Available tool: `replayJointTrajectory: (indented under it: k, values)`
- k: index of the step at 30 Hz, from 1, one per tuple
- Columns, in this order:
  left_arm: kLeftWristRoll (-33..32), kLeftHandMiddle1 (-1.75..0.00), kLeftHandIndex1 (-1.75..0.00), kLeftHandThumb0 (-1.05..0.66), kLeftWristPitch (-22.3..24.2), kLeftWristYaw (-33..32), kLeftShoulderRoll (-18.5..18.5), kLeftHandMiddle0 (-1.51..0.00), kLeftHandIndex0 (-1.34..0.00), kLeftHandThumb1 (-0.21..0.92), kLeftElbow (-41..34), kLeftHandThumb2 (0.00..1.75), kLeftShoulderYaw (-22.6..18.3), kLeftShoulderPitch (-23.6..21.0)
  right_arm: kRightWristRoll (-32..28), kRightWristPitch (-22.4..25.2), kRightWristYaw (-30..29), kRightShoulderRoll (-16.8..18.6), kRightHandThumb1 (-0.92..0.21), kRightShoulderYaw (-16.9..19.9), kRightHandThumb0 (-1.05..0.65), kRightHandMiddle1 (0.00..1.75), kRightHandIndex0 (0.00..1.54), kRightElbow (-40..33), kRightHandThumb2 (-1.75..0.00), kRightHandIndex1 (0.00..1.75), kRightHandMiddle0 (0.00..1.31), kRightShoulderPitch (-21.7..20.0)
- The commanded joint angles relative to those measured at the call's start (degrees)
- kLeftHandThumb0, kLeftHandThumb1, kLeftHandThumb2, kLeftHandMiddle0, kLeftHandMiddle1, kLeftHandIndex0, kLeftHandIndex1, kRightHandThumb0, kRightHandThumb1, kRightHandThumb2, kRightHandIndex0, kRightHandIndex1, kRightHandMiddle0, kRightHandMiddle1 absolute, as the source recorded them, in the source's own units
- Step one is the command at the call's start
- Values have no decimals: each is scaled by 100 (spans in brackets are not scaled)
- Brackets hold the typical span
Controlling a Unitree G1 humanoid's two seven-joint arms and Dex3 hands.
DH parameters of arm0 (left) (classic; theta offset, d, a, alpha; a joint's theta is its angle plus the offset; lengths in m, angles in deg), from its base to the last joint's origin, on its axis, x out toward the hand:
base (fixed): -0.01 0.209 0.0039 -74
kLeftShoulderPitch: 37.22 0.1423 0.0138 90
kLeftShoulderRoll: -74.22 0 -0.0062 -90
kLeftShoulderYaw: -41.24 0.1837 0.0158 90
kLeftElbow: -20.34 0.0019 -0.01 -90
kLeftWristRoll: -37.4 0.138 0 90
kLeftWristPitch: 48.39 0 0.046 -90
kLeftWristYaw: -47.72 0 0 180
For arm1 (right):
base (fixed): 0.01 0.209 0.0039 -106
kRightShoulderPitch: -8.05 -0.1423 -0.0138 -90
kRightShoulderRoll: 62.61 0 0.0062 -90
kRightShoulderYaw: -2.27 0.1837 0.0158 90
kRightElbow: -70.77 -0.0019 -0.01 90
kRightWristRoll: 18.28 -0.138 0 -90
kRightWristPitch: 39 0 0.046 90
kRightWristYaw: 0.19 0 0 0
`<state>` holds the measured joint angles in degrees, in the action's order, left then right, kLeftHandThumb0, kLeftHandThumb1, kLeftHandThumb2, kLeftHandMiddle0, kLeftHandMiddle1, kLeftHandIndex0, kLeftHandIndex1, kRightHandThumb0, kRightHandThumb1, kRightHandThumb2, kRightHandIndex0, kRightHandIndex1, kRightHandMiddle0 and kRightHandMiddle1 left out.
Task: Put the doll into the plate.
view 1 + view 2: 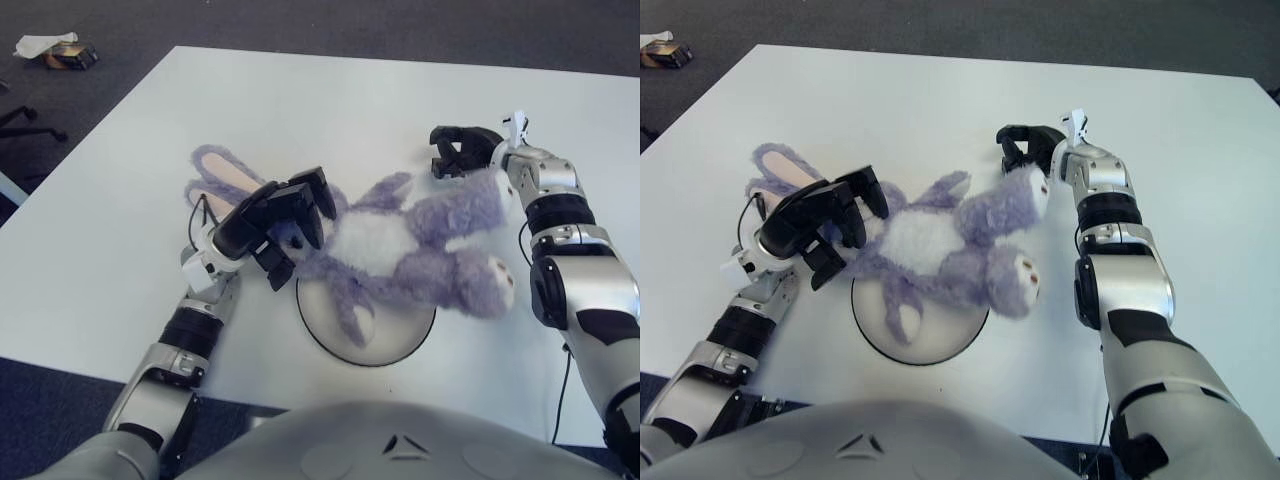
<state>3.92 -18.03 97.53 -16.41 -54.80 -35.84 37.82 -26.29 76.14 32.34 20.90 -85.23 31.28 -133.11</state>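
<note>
While gripped, doll spans both robot hands.

— Where's the doll?
— Sprawled across the desk, its middle over the far rim of the plate, which sits near the desk's front edge.
— And the hands?
— The left hand is on the doll's left end, the ears sticking out behind it. The right hand is at the doll's far right end.

text: none legible | labels: none | numbers: none | signs: none
</note>
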Motion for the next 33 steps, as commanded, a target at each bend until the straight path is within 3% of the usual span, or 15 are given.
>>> replayJointTrajectory:
  k: [1, 2, 3, 4, 6, 7, 9, 10, 11, 13, 15, 20, 22, 25, 33]
  values:
    - [-2834, -171, -174, -1, 4395, 1451, 1096, -61, -49, 26, -440, 137, -366, -158, 126, 89, -26, 7, -9, -35, -1, 160, 80, 335, -154, 175, 62, 103]
    - [-3210, -171, -174, -1, 5771, 1171, 1725, -61, -49, 25, -401, 138, -446, -874, 125, 84, -24, 6, -9, -32, -1, 160, 80, 340, -154, 175, 62, 101]
    - [-3492, -173, -174, -19, 6769, 989, 2184, -73, -55, 26, -380, 138, -500, -1397, 123, 83, -24, 6, -8, -29, -1, 160, 80, 343, -155, 175, 62, 100]
    - [-3179, -173, -174, -31, 5831, 887, 1597, -81, -58, 26, -357, 138, -543, -1408, 120, 74, -13, 3, -8, -25, -1, 160, 80, 362, -155, 175, 62, 94]
    - [-2651, -174, -162, -47, 4197, 876, 622, -98, -31, 35, -343, 123, -596, -1153, 117, 60, 1, -1, -8, -22, -1, 160, 81, 385, -155, 175, 63, 88]
    - [-2617, -174, -157, -54, 3873, 963, 422, -104, -21, 38, -341, 117, -673, -1100, 121, 32, 8, 3, -7, -26, -1, 160, 81, 405, -156, 175, 63, 89]
    - [-2733, -174, -155, -51, 4022, 1100, 426, -108, -11, 37, -336, 117, -806, -1145, 133, -17, 17, 10, -7, -36, -1, 159, 81, 435, -156, 175, 63, 93]
    - [-3212, -174, -155, -50, 5064, 957, 894, -109, -7, 37, -514, 117, -849, -1165, 140, -39, 20, 11, -7, -43, -1, 159, 82, 448, -156, 175, 64, 93]
    - [-3551, -175, -159, -49, 5860, 839, 1238, -111, -13, 41, -648, 113, -884, -1176, 145, -53, 22, 10, -7, -47, -1, 159, 82, 457, -156, 175, 64, 92]
    - [-3432, -175, -168, -43, 5637, 679, 932, -116, -28, 54, -1153, 101, -760, -1012, 159, -84, 16, 13, -6, -56, -1, 159, 82, 488, -157, 175, 64, 89]
    - [-3269, -175, -171, -41, 5106, 1062, 628, -114, -29, 63, -953, 90, -966, -948, 167, -98, 11, 9, -6, -60, -1, 159, 82, 503, -157, 175, 64, 95]
    - [-3585, -175, -174, -38, 6155, 1098, 887, -94, -26, 79, -729, 69, -1304, -1183, 190, -138, -42, 7, -6, -66, -1, 158, 82, 609, -157, 175, 65, 71]
    - [-3581, -175, -165, -62, 6388, 1195, 861, -86, -11, 85, -608, 66, -1403, -1274, 158, -101, -74, 16, -6, -30, -1, 159, 82, 638, -157, 175, 64, 52]
    - [-3536, -171, -147, -79, 6683, 1134, 825, -70, -4, 90, -576, 65, -1586, -1283, 127, -68, -91, 27, -6, 3, -1, 159, 82, 683, -157, 175, 64, 19]
    - [-3585, -147, -90, -95, 7537, 567, 581, -59, 0, 92, -790, 77, -2302, -1143, 168, -76, -84, 26, -5, -30, -1, 159, 83, 758, -158, 175, 65, -26]
